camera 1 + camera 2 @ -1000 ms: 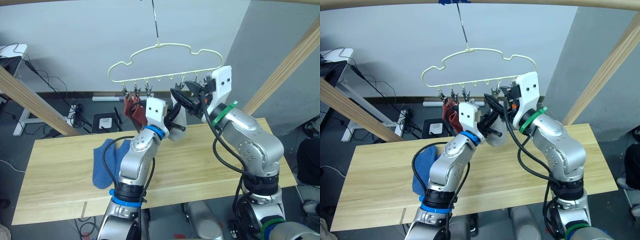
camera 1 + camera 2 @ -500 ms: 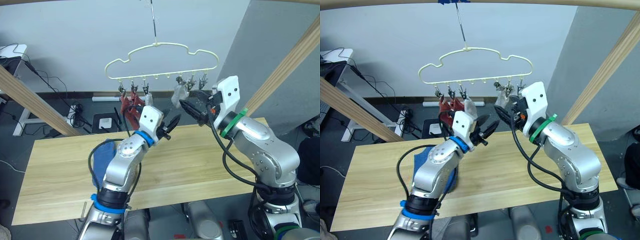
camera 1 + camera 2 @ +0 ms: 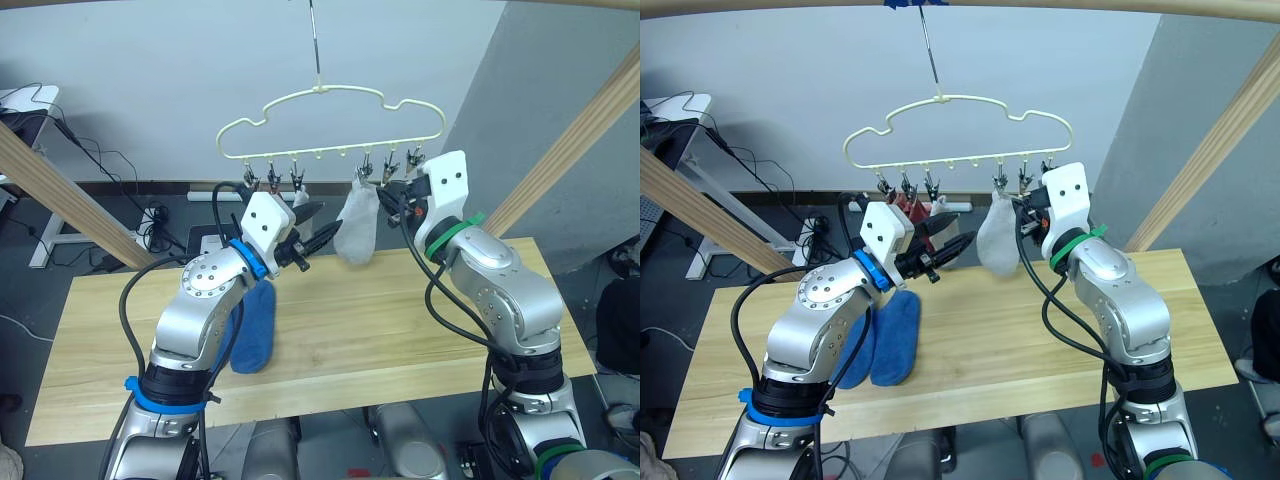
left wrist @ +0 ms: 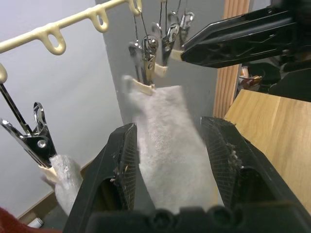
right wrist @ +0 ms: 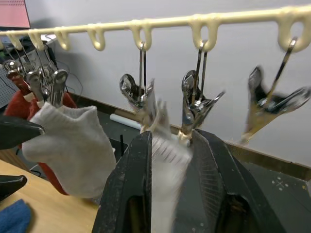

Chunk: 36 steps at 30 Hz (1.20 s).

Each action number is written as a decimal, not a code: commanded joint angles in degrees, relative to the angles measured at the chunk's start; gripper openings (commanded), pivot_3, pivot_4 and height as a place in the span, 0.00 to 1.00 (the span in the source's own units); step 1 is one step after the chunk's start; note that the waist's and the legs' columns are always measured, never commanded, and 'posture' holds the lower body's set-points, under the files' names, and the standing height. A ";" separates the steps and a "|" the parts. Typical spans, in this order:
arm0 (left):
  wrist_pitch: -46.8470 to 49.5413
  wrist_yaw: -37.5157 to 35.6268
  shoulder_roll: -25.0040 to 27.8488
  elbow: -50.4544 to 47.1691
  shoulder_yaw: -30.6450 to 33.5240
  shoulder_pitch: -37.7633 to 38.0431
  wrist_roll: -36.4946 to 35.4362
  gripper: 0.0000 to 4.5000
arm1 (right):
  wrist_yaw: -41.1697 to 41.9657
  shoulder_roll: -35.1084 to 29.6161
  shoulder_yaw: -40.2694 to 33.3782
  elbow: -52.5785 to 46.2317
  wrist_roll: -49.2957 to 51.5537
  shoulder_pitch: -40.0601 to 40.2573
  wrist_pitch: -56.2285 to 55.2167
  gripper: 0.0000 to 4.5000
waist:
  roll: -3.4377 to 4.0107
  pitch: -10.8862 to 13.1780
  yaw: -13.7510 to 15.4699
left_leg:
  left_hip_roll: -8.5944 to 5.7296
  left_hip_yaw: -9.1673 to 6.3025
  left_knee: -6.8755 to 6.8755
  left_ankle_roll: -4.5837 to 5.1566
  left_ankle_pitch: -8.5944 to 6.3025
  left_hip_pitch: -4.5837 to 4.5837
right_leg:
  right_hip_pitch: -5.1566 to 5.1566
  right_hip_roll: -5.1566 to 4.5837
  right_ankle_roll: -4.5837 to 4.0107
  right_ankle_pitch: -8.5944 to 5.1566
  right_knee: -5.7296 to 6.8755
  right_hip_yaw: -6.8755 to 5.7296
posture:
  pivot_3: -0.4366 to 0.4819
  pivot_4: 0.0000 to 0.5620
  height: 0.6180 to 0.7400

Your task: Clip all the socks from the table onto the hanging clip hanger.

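The light grey sock [image 3: 356,226] now hangs by itself from a clip on the clip hanger [image 3: 330,125], below the hanger's right half. A second ago both grippers were crowded against it there; since then only the left one has drawn back. The left gripper [image 3: 308,234] sits just left of the hanging sock, jaws spread apart and empty. The right gripper [image 3: 397,205] is just right of it, below the hanger's end clips; its jaws stand slightly parted with the sock's top edge seen between them, and whether they pinch it cannot be told. Left along the hanger's row, the rust red socks [image 3: 908,206] and another grey sock [image 5: 68,141] are clipped. The two blue socks [image 3: 884,338] lie on the table [image 3: 390,320] below the hanger's left end, so they appear to be what remains.
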 commanded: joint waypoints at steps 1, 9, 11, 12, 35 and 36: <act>-2.20 -1.33 0.55 -0.51 0.76 -0.21 -0.36 0.51 | -1.10 1.11 -0.57 2.16 -1.74 -2.25 -2.67 0.29 | 0.00 0.00 -0.01 | -0.01 0.01 0.02 0.00 0.00 0.00 | 0.00 0.00 0.00 0.00 0.02 0.01 | 0.24 0.42 1.00; -4.56 -2.11 0.56 2.08 0.84 -0.49 0.22 0.51 | -1.14 1.76 -0.70 4.06 -3.08 -3.02 -4.06 0.56 | 0.00 -0.01 0.00 | 0.00 0.01 0.02 0.00 0.00 0.00 | 0.00 -0.01 0.00 0.01 0.02 0.01 | 0.25 0.42 1.00; -4.91 -2.17 0.54 2.51 0.72 -0.56 0.35 0.51 | -1.04 1.76 -0.60 4.45 -3.16 -3.12 -4.47 0.56 | 0.00 -0.01 0.00 | 0.00 0.01 0.02 0.00 0.00 0.00 | 0.00 -0.01 -0.01 0.01 0.02 0.00 | 0.25 0.42 1.00; -5.04 -2.21 0.54 2.67 0.68 -0.60 0.41 0.51 | -1.00 1.75 -0.53 4.70 -3.24 -3.18 -4.71 0.56 | 0.00 -0.01 0.00 | 0.00 0.01 0.02 0.00 0.00 0.00 | 0.00 -0.01 -0.01 0.01 0.03 0.00 | 0.25 0.43 1.00; -3.44 -1.10 -0.03 0.92 -0.17 -1.40 1.02 0.51 | 4.39 2.57 3.70 15.93 -9.62 -8.05 -16.93 0.56 | 0.00 -0.01 0.03 | 0.00 -0.01 0.04 0.00 0.00 0.00 | 0.00 -0.02 -0.02 0.02 0.06 -0.02 | 0.26 0.42 1.00; -3.30 -1.00 -0.03 0.75 -0.21 -1.40 1.00 0.51 | 4.54 2.61 3.75 16.10 -9.69 -8.08 -17.13 0.56 | 0.00 -0.01 0.04 | 0.00 -0.01 0.04 0.00 0.00 0.00 | 0.00 -0.02 -0.02 0.02 0.07 -0.02 | 0.26 0.42 1.00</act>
